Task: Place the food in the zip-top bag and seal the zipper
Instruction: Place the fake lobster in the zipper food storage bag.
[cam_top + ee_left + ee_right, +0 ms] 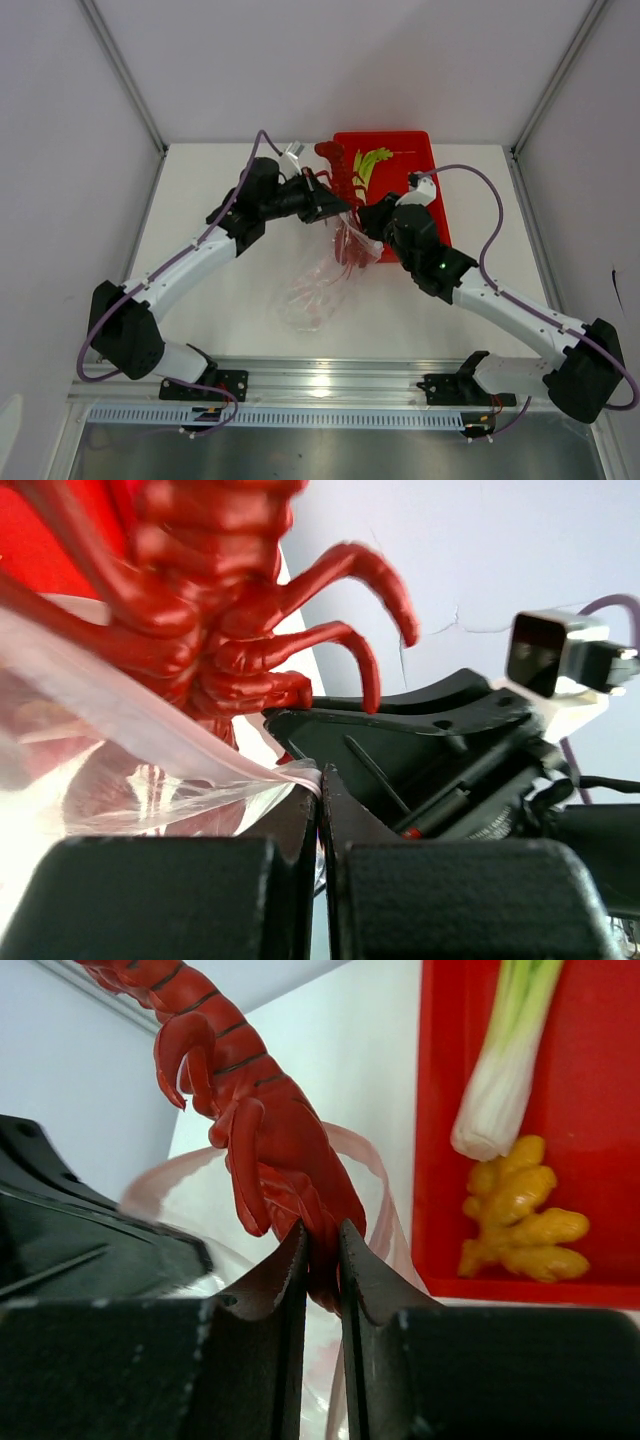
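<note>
My left gripper (322,776) is shut on the mouth edge of the clear dotted zip-top bag (322,282), holding it up over the table. My right gripper (322,1235) is shut on the head end of the long red lobster (262,1130), which hangs over the open bag mouth (180,1195). The lobster's legs (330,620) show close in the left wrist view. In the top view the lobster (338,168) sits between the two grippers. The green-and-white stalk (505,1055) and the yellow pieces (520,1210) lie in the red tray (420,165).
The red tray stands at the back middle of the white table (220,300). White walls close in the back and sides. A metal rail (320,385) runs along the near edge by the arm bases.
</note>
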`<state>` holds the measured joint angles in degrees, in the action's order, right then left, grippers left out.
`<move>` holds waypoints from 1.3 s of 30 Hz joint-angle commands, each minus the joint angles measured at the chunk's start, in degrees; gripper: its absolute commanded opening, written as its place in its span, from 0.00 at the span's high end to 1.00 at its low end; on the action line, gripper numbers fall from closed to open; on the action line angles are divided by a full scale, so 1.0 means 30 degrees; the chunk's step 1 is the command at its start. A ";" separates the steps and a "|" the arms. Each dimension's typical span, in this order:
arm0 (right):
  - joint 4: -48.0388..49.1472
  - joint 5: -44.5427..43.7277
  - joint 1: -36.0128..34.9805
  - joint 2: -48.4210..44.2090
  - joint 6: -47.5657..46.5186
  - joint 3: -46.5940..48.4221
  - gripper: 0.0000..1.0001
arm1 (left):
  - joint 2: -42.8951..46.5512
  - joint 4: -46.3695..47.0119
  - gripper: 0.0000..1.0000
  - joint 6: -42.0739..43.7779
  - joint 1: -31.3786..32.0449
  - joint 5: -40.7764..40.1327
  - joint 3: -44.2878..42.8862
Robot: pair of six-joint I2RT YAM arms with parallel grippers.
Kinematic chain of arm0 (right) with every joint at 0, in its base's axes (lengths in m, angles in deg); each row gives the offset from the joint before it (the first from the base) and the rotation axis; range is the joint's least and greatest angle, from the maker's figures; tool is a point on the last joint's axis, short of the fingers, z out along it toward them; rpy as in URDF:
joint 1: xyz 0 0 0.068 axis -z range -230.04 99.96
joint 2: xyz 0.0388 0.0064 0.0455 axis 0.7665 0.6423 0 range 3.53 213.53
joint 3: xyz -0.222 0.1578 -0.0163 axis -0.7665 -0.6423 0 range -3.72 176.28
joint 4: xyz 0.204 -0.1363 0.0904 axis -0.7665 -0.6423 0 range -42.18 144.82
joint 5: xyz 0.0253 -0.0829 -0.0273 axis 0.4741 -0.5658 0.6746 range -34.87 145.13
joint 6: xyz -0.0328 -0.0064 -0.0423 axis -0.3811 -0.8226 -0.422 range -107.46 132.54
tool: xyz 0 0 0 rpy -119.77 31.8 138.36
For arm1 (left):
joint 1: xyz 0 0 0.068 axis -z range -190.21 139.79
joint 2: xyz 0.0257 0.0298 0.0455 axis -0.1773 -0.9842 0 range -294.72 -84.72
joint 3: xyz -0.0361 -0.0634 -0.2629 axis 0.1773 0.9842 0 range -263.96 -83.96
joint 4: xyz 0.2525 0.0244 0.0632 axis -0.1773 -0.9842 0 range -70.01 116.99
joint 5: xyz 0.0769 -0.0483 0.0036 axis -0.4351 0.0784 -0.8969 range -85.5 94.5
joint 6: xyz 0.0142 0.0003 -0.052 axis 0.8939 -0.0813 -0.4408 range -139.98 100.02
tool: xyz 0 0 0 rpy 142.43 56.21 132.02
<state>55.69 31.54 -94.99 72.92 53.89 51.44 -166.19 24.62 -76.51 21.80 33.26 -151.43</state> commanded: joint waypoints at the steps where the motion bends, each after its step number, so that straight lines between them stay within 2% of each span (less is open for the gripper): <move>1: -0.0200 -0.0134 0.0305 -0.1242 0.0280 -0.0834 0.95 | 0.0498 0.1031 0.99 0.0035 -0.0211 -0.0149 -0.0509; 11: -0.0054 0.3087 0.0891 -0.1683 0.3472 -0.3149 0.99 | 0.0000 0.0234 0.99 0.1557 -0.0181 -0.1497 0.0747; 21: -0.0025 0.4407 0.1476 -0.1010 0.4471 -0.4116 0.94 | -0.1290 -0.1491 0.99 0.3287 0.0052 -0.2552 0.0720; 24: 0.0209 0.5167 0.2032 -0.0513 0.4413 -0.4439 0.84 | -0.1378 -0.1902 0.99 0.3726 0.0111 -0.2991 0.0925; 25: 0.0239 0.5402 0.2150 -0.0192 0.4355 -0.4527 0.79 | -0.1407 -0.2021 0.99 0.4017 0.0111 -0.3137 0.0925; 35: 0.0679 0.8391 0.3469 0.1363 0.3448 -0.4499 0.68 | -0.1935 -0.3691 0.99 0.5455 0.0170 -0.4369 0.0749; 39: 0.0097 0.8598 0.3498 0.0986 0.2978 -0.4265 0.52 | -0.1847 -0.3984 1.00 0.5836 0.0141 -0.4720 0.0720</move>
<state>55.80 55.34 -84.67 76.94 65.01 37.08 -171.85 13.08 -61.84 22.12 21.08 -148.45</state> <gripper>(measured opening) 0.450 0.005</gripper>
